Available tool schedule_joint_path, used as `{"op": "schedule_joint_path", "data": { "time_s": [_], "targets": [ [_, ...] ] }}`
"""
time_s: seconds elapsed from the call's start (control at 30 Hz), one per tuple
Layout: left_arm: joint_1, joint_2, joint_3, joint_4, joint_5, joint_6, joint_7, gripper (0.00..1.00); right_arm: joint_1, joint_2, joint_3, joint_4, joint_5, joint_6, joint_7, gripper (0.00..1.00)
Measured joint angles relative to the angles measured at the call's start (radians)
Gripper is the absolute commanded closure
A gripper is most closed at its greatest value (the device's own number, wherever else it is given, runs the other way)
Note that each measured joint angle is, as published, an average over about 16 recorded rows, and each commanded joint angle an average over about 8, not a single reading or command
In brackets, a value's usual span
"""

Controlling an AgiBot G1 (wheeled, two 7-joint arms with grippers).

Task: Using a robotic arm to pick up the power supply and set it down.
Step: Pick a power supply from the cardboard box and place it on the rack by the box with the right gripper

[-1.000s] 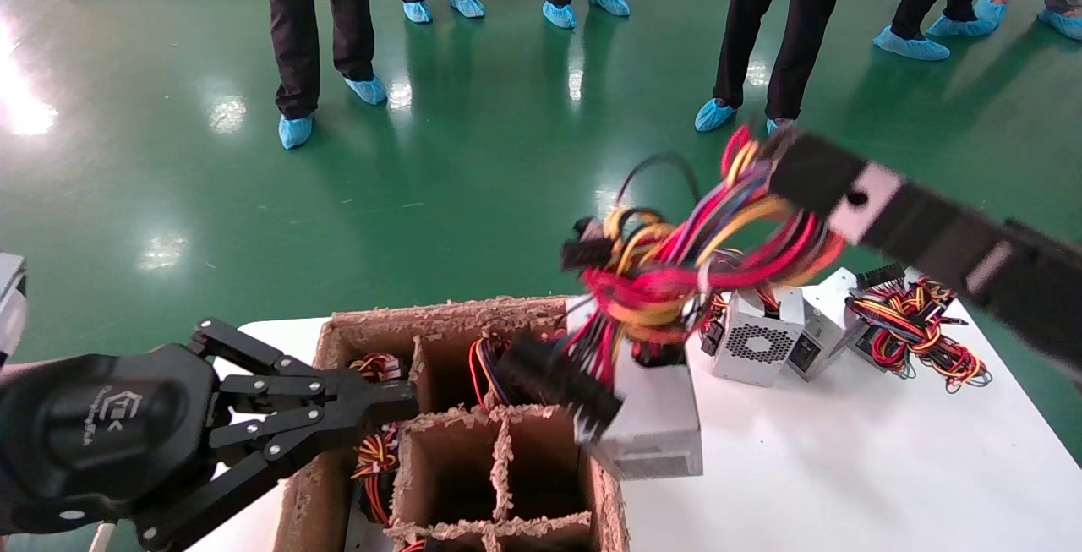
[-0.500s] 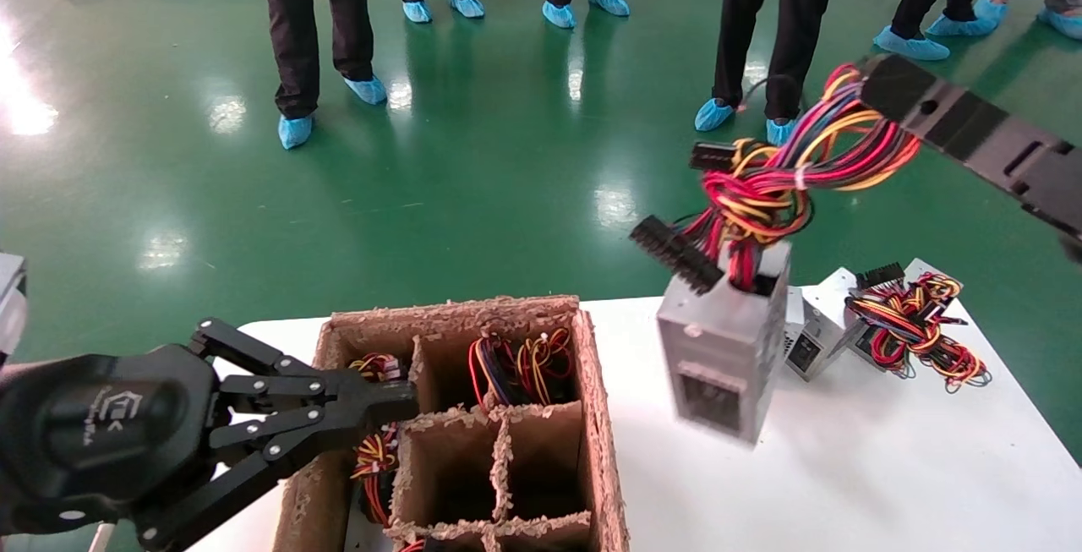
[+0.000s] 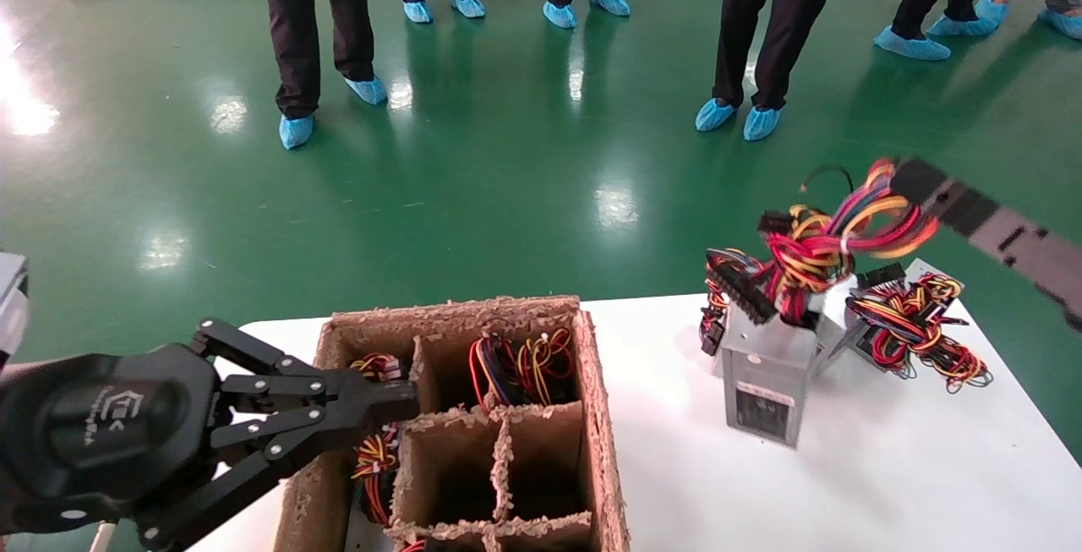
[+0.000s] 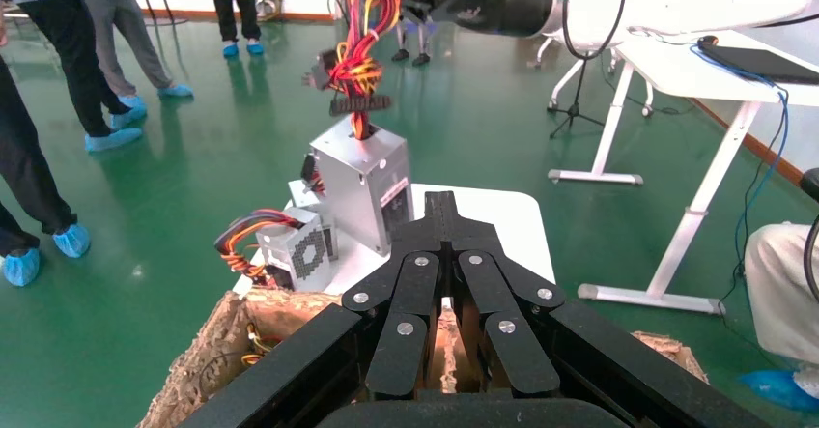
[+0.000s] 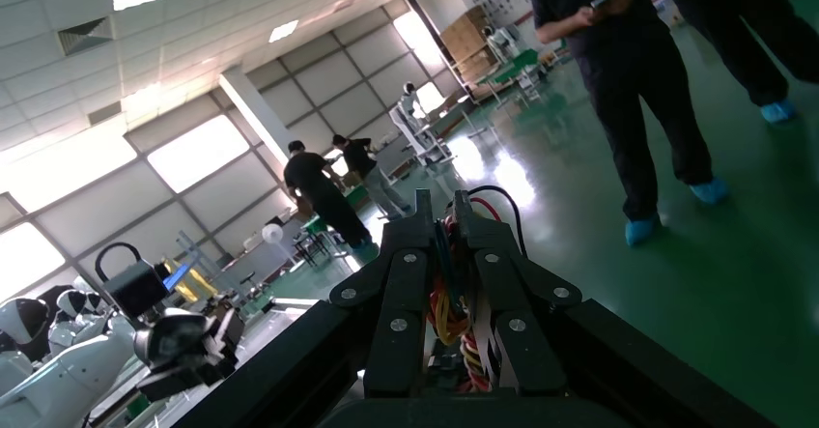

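The power supply (image 3: 765,379) is a silver box hanging upright by its wire bundle (image 3: 833,239) over the right half of the white table (image 3: 888,484). Its lower end is at or just above the tabletop; I cannot tell if it touches. My right gripper (image 3: 917,180) is shut on the coloured wires (image 5: 444,302), seen between its fingers (image 5: 440,206) in the right wrist view. The left wrist view shows the same box (image 4: 362,182) beyond my left gripper (image 4: 441,206). That left gripper (image 3: 397,400) is shut on nothing and parked at the left side of the cardboard crate (image 3: 596,417).
The crate has several cells, and some hold wired units (image 3: 516,362). Two more power supplies (image 3: 833,324) with a wire tangle (image 3: 921,328) lie at the table's back right, close behind the held box. People (image 3: 761,28) stand on the green floor beyond the table.
My right gripper has swung the power supply from over the crate's right edge to the right, lifting it first and then lowering it near the other units. The left arm has not moved.
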State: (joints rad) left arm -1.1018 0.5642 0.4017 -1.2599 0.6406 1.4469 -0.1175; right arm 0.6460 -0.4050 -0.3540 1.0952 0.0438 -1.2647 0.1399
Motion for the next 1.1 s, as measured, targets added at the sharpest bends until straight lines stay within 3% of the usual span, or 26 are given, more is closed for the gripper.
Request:
{"op": "schedule_joint_path", "data": {
  "time_s": [0.6,1.1],
  "targets": [
    [0.000,0.000,0.000,0.000,0.000,0.000,0.000,1.00,-0.217,0.014,0.023,-0.013,0.079,0.051,-0.104,1.00],
    [0.000,0.000,0.000,0.000,0.000,0.000,0.000,1.00,-0.382,-0.022,0.064,-0.013,0.172,0.137,-0.224,1.00]
  ]
}}
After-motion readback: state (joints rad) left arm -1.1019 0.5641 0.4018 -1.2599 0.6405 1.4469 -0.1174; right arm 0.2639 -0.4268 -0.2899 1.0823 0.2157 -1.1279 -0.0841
